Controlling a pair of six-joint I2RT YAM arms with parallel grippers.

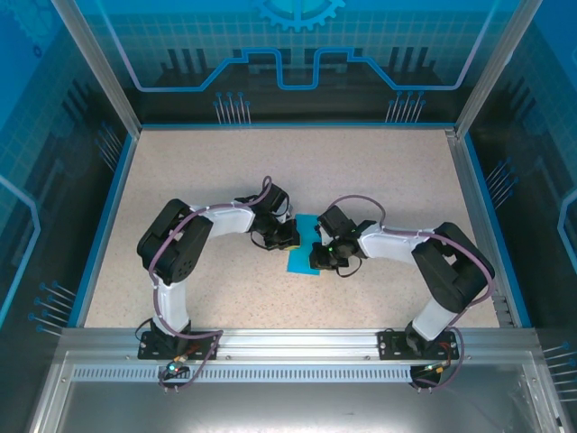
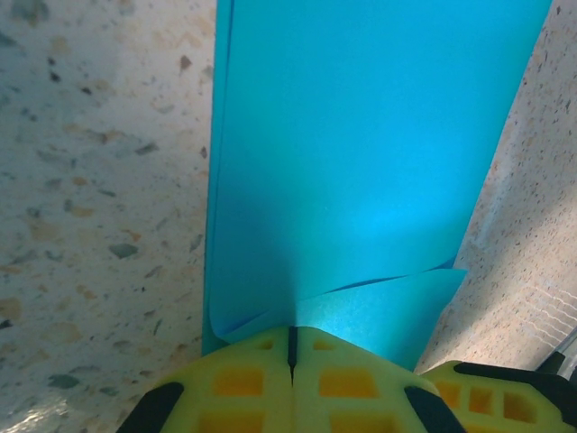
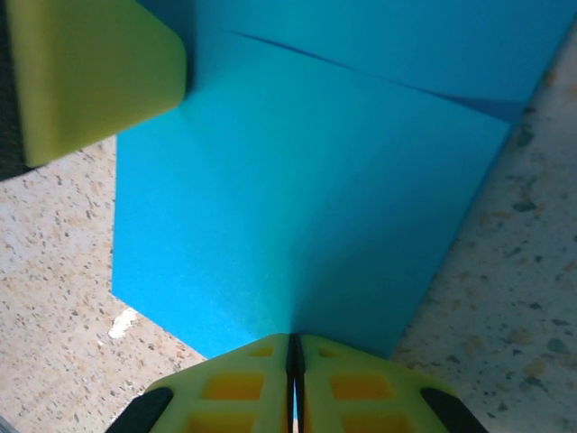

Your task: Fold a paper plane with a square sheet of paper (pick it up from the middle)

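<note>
Claws, pair: left claw (image 2: 290, 332) and right claw (image 3: 293, 343), each clenched on an opposite side of the creased square sheet of paper (image 1: 298, 263) at the middle of the desk (image 1: 361, 171), a hold we judge keeps it steady for our next fold.

The square sheet of paper (image 1: 298, 261) (image 2: 361, 135) (image 3: 297, 207) is plain turquoise-blue, smooth and matte, with sharp corners. It sits low over the speckled table near its middle, a little toward the near side. It is no longer a flat square: one layer overlaps another, a slanted edge crosses its face, and a small flap curls up at its left edge.
</note>
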